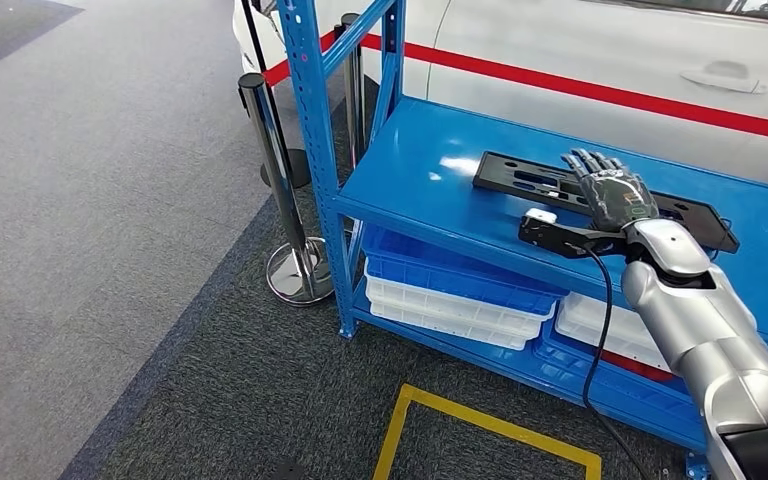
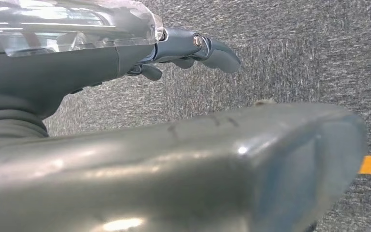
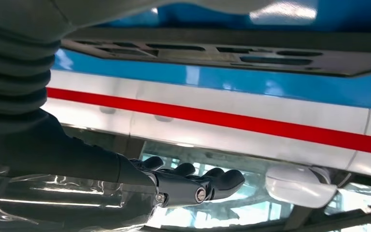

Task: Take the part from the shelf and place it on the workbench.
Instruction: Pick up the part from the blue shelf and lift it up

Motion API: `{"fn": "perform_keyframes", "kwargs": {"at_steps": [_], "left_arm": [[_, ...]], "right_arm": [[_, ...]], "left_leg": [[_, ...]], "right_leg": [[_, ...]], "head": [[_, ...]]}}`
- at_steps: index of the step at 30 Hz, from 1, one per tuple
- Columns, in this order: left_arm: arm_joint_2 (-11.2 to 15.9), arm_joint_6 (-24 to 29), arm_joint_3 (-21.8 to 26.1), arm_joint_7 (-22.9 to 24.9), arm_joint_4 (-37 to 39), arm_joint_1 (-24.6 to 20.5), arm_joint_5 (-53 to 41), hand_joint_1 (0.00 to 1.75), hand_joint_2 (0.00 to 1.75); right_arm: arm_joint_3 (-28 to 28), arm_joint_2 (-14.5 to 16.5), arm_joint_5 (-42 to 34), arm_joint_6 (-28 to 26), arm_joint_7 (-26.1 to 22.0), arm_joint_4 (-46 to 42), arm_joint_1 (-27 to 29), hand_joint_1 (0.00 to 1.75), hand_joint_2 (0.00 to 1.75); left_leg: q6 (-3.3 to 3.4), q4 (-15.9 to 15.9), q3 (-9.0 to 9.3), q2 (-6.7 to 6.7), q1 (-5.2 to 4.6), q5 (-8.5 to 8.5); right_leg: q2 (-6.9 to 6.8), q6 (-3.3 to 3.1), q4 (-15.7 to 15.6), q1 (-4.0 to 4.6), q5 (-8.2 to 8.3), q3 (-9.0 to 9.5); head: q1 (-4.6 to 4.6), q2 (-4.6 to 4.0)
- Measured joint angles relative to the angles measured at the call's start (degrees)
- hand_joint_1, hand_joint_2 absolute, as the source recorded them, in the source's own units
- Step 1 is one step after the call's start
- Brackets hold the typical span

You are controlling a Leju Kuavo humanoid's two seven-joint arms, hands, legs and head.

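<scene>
A flat black part with several cut-out slots lies on the top level of the blue shelf. My right hand reaches over the middle of the part, fingers stretched out flat and pointing towards the back of the shelf. In the right wrist view the hand holds nothing and a gap separates it from the part. My left hand hangs above grey carpet with its fingers loosely extended and nothing in them.
Stacked blue and white trays fill the lower shelf level. A chrome stanchion post stands at the shelf's left corner. A white vehicle is behind the shelf, with a red barrier belt in front of it. Yellow tape marks the carpet.
</scene>
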Motion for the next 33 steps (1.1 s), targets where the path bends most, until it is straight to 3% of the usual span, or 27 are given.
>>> {"fn": "perform_keyframes", "kwargs": {"at_steps": [12, 24, 29, 31, 33], "left_arm": [[0.0, -0.4, 0.9, -0.5, 0.0, 0.1, 0.2, 0.0, 0.0], [0.0, -0.8, 1.1, 0.6, 0.0, 0.1, -0.1, 0.0, 0.0], [0.0, -1.3, 1.0, 2.5, 0.1, 0.1, -0.6, 0.0, 0.0], [0.0, -1.4, 0.8, 3.8, 0.1, 0.2, -1.1, 0.0, 0.0], [0.0, -1.4, 0.6, 4.4, 0.1, 0.3, -1.2, 0.0, 0.0]], "right_arm": [[0.0, -1.4, -2.6, -0.7, 3.3, 0.4, 1.3, 0.0, 0.0], [0.0, -1.5, -4.2, -2.1, 2.6, 3.5, 1.3, 0.0, 0.0], [0.0, -1.5, -4.2, -2.2, 2.3, 4.0, 1.4, 0.0, 0.0], [0.0, -1.4, -4.3, -2.3, 2.0, 4.1, 1.4, 0.0, 0.0], [0.0, -1.2, -4.3, -2.5, 1.7, 4.1, 1.2, 0.0, 0.0]], "left_leg": [[0.0, 0.0, 0.0, 0.01, 0.0, 0.0], [0.04, 0.1, -0.05, 0.01, -0.03, -0.03], [1.01, 0.1, -0.47, 0.0, -0.24, -0.48], [1.69, -1.1, 0.3, -0.03, -0.08, -0.71], [2.17, -2.0, 1.59, -0.01, 0.19, -0.68]], "right_leg": [[0.02, 0.01, 0.0, 0.0, 0.01, -0.02], [0.04, 0.05, 0.0, -0.07, 0.03, -0.01], [0.02, 0.54, 0.1, -0.34, 0.54, -0.08], [0.02, 1.02, 1.0, -0.38, 1.0, -0.13], [0.1, 1.45, 3.7, -0.5, 0.01, -1.88]], "head": [[0.0, 0.0], [0.0, 0.0], [-0.01, 0.0], [0.01, 0.0], [0.02, 0.0]]}}
